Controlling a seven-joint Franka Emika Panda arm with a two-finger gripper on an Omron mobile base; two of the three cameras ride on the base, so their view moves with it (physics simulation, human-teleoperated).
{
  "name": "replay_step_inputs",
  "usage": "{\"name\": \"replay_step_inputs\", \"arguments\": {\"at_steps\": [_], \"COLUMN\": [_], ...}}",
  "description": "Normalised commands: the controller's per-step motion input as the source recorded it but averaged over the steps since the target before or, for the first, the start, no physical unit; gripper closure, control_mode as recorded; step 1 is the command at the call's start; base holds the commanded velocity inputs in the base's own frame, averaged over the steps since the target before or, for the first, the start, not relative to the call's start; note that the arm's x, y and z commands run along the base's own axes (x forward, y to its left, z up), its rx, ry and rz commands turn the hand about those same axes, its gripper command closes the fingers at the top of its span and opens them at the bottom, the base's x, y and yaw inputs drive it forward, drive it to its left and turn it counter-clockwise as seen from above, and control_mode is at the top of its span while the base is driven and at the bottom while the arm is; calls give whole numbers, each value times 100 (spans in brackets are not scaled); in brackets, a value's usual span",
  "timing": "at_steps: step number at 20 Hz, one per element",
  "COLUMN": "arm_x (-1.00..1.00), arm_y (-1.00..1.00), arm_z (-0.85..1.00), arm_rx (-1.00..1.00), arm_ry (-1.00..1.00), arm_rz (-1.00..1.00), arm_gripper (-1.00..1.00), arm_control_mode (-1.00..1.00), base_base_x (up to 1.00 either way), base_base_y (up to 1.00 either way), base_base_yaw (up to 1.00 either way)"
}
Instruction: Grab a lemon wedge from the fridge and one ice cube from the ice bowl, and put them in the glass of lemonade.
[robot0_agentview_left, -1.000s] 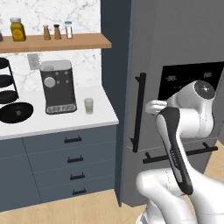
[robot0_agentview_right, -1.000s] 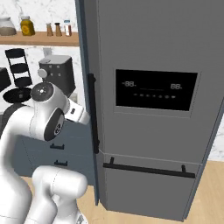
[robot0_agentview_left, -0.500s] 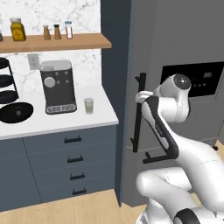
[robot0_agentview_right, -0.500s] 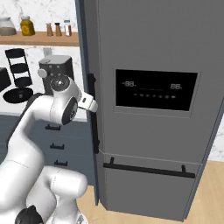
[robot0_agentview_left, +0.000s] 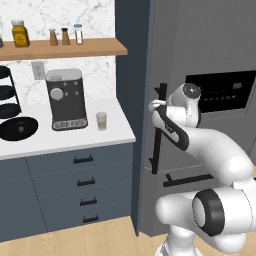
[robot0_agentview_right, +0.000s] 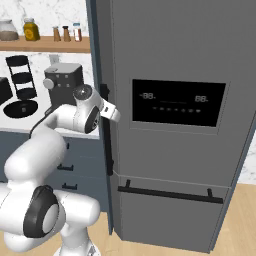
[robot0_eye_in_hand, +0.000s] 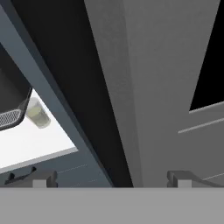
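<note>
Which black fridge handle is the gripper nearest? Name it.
The tall vertical bar handle on the upper door's left edge of the fridge. The open gripper is right beside it; the other handle runs horizontally across the lower drawer, well below.

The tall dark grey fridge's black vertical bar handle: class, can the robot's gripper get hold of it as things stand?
Probably yes: the gripper is open right beside the black vertical bar handle of the tall dark grey fridge, with nothing between them.
</note>
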Motion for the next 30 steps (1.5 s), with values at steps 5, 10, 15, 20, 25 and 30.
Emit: {"name": "replay_step_inputs", "arguments": {"at_steps": [5,10,15,20,25,30], "arm_x": [75,68,62,42,-12,-85], "arm_y": [-4,0,0,-1,-20,-59], "arm_z": [-29,-44,-47,-2,3,3], "arm_rx": [-1,-5,-6,0,0,3], "arm_ry": [-1,-10,-11,9,34,27], "arm_rz": [-1,-1,-3,-1,0,0], "arm_gripper": [-100,-100,-100,100,100,100], "arm_control_mode": [-100,-100,-100,-100,-100,-100], "base_base_x": [0,0,0,0,0,0], "base_base_y": [0,0,0,0,0,0], "base_base_yaw": [0,0,0,0,0,0]}}
